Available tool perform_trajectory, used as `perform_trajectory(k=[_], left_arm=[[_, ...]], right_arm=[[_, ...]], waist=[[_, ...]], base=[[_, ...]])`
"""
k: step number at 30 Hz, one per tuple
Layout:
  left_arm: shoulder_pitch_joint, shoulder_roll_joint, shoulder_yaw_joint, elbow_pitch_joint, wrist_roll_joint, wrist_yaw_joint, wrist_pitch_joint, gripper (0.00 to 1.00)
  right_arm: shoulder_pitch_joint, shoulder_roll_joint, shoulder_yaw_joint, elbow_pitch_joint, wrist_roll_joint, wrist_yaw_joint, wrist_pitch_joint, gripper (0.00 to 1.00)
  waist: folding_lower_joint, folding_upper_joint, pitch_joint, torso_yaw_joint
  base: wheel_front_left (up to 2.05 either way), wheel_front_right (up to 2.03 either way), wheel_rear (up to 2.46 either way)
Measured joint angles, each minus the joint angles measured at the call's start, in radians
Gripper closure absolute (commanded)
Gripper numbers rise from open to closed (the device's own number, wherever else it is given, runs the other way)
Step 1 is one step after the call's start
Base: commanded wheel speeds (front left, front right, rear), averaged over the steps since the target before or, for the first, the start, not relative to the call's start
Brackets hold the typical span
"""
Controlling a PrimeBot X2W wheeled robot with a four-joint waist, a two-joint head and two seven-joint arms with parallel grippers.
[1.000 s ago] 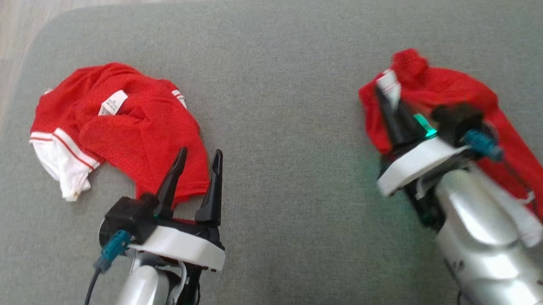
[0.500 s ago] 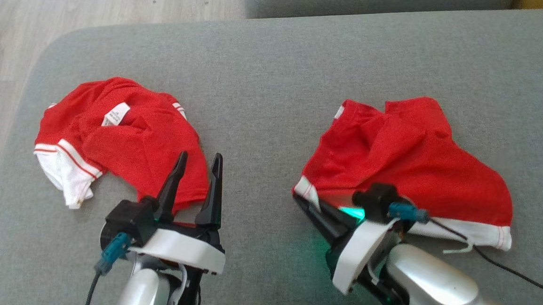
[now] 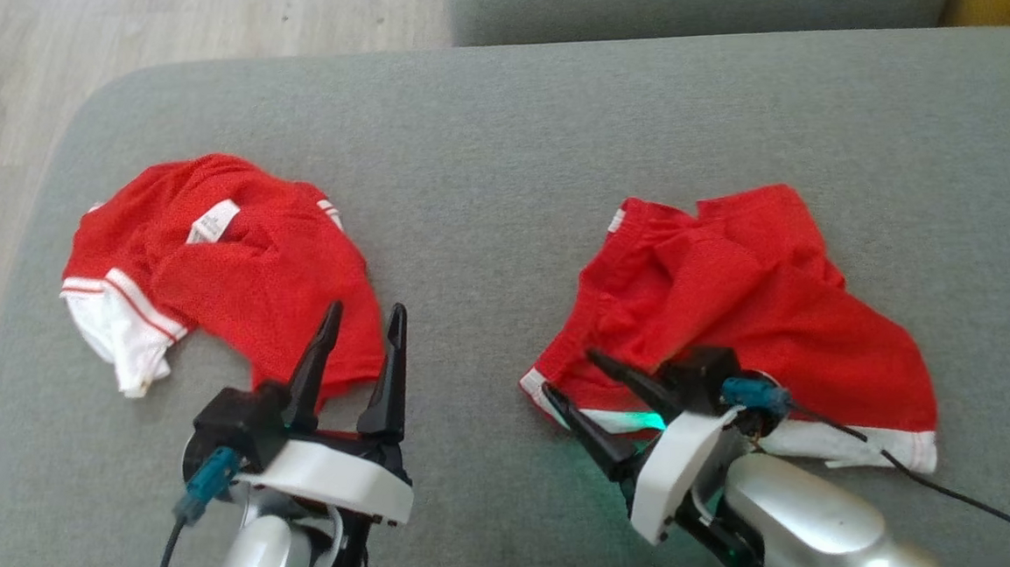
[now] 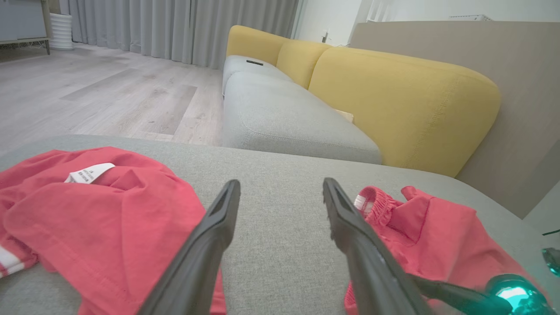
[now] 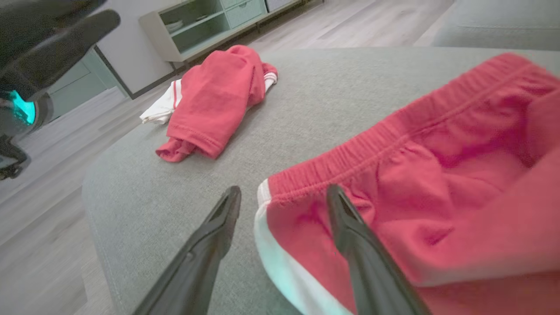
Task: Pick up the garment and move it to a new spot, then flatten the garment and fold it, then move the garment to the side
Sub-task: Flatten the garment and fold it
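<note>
The garment, red shorts [image 3: 734, 304] with white trim and an elastic waistband, lies crumpled on the right half of the grey cushion [image 3: 482, 188]. My right gripper [image 3: 569, 372] is open, and its fingers straddle the shorts' white-edged near-left corner [image 5: 280, 245] without gripping it. In the right wrist view, one finger [image 5: 350, 227] lies over the red cloth and the other over bare cushion. My left gripper [image 3: 366, 308] is open and empty, its fingertips at the near edge of a second red garment [image 3: 233, 274] with a white label.
The cushion's rounded left edge [image 3: 39, 259] drops to wooden floor [image 3: 191, 22]. Another grey seat [image 4: 280, 113] and yellow backrests [image 4: 393, 100] stand beyond. A black cable [image 3: 965, 501] trails from my right wrist across the shorts' near-right hem.
My right gripper carried the shorts down and toward the near left, laid them on the cushion, then opened and let go. The left arm stayed put. The head camera shifted slightly.
</note>
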Motion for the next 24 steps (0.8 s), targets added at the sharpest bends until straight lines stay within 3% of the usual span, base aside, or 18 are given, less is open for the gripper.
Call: perform_trajectory(k=[7, 14, 19, 24], left_arm=[[0.021, 0.000, 0.026, -0.001, 0.000, -0.001, 0.000, 0.00], [0.022, 0.000, 0.036, -0.014, -0.010, -0.001, 0.000, 0.00], [0.041, 0.000, 0.040, -0.019, -0.022, -0.003, 0.000, 0.00], [0.048, 0.000, 0.035, -0.009, -0.024, -0.014, 0.000, 0.00]], right_arm=[[0.006, -0.030, -0.124, -0.038, -0.009, 0.000, -0.022, 0.00], [0.153, -0.067, -0.503, -0.199, -0.147, 0.000, -0.026, 0.00], [0.339, -0.010, -0.788, -0.330, -0.295, 0.000, -0.029, 0.00], [0.459, 0.072, -0.933, -0.404, -0.402, 0.000, -0.029, 0.00]], waist=[[0.0000, 0.0000, -0.018, -0.057], [0.0000, 0.0000, -0.035, -0.123], [0.0000, 0.0000, -0.041, -0.162], [-0.0001, 0.0000, -0.043, -0.189]], base=[[0.00, 0.00, 0.00], [0.00, 0.00, 0.00], [0.00, 0.00, 0.00], [0.00, 0.00, 0.00]])
